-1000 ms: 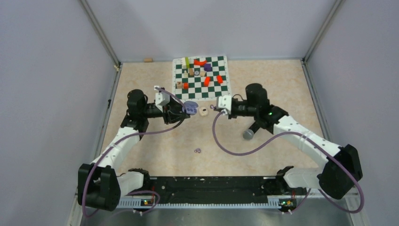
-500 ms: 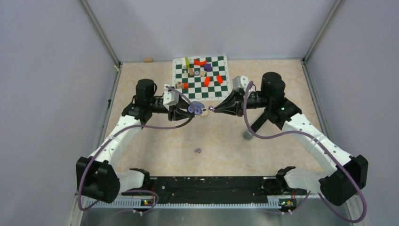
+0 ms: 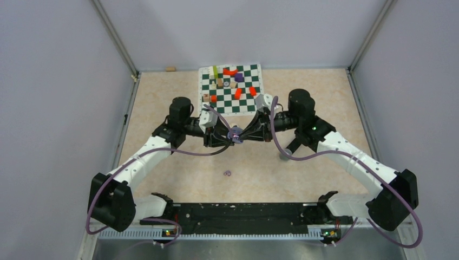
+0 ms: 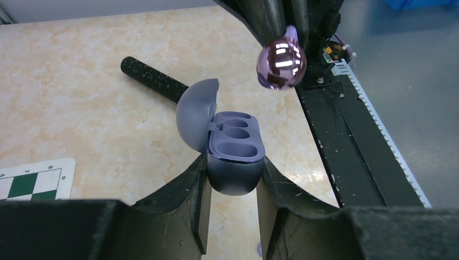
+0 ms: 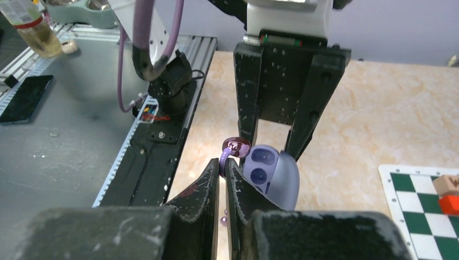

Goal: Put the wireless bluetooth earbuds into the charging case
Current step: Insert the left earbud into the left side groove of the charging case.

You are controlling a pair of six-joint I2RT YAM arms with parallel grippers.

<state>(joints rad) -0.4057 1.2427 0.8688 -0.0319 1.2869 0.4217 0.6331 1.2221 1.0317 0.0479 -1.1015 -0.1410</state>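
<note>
My left gripper (image 3: pixel 229 136) is shut on the open purple-grey charging case (image 4: pixel 235 157), lid swung up to the left, both sockets empty. My right gripper (image 3: pixel 243 135) is shut on the stem of one glossy purple earbud (image 5: pixel 236 147). In the left wrist view that earbud (image 4: pixel 281 64) hangs just above and beyond the case's far right edge, not touching it. In the right wrist view the case (image 5: pixel 270 173) sits just right of my fingers. A second earbud (image 3: pixel 227 173) lies on the table nearer the arm bases.
A black microphone (image 3: pixel 286 154) lies on the table under my right arm. A chessboard mat (image 3: pixel 244 104) with orange, purple and wooden blocks lies at the back. The black base rail (image 3: pixel 238 212) runs along the near edge.
Both arms have moved inward and met over the table's middle. The case and the held earbud, far apart a second ago, are now almost touching. The loose earbud has not moved.
</note>
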